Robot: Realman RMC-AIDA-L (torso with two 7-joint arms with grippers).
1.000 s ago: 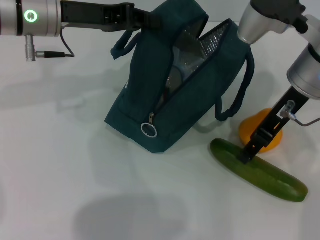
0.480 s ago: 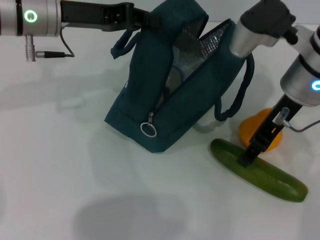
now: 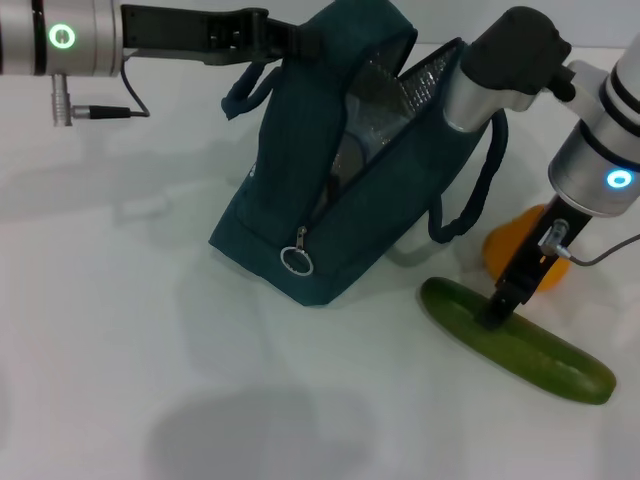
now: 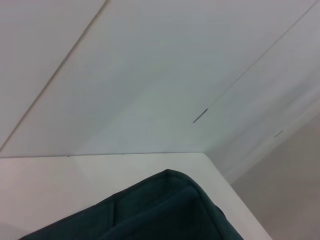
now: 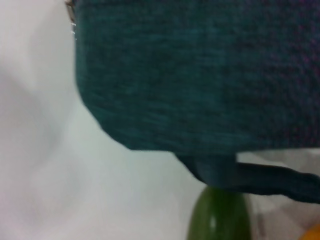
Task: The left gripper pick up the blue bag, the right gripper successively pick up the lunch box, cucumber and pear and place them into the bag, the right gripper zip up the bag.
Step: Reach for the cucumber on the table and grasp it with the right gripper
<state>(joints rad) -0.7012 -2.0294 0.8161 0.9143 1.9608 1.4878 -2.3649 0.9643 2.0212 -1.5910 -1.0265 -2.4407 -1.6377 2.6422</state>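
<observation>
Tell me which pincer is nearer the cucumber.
Right. The right pincer is down on the cucumber; the left pincer holds the blue bag at its top.

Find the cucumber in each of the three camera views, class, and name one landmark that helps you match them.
Head view: the cucumber lies lower right on the table, with the right gripper down on it.
Left wrist view: not in it.
Right wrist view: its end shows at the bottom edge.
Shared landmark: the blue bag.

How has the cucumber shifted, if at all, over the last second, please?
No. The cucumber lies in the same spot beside the blue bag, with the right tool down on it.
</observation>
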